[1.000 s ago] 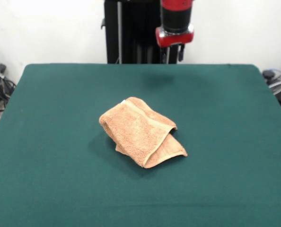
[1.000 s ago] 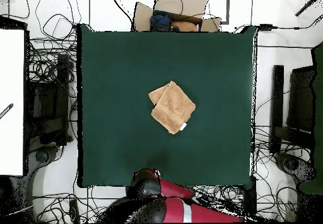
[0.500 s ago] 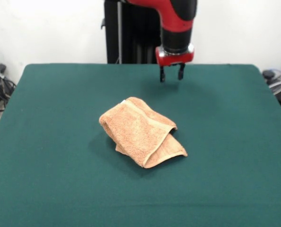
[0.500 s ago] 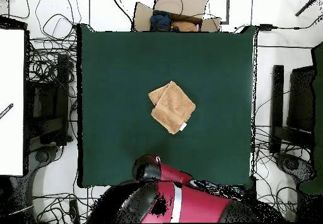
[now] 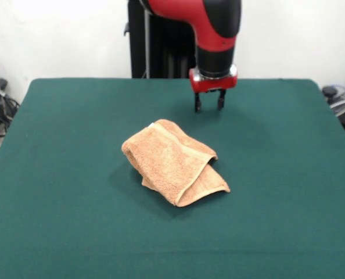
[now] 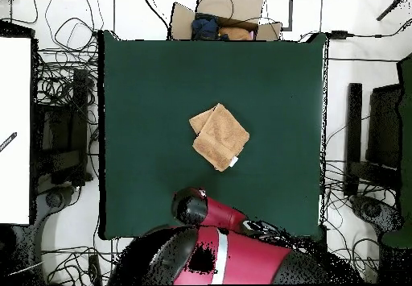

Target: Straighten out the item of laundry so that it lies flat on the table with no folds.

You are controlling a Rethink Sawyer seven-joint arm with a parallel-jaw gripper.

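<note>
The towel (image 5: 174, 161) lies folded over itself mid-bench (image 5: 56, 174). The gripper (image 5: 209, 107) hangs beyond it, jaws wide open, holding nothing. Pinching several layers together would likely drag the bundle without unfolding it.

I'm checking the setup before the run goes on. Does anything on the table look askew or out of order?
Only the towel: it lies folded over itself and turned at an angle near the middle of the table, not flat. The end effector hangs open beyond it, touching nothing. No damage shows.
</note>
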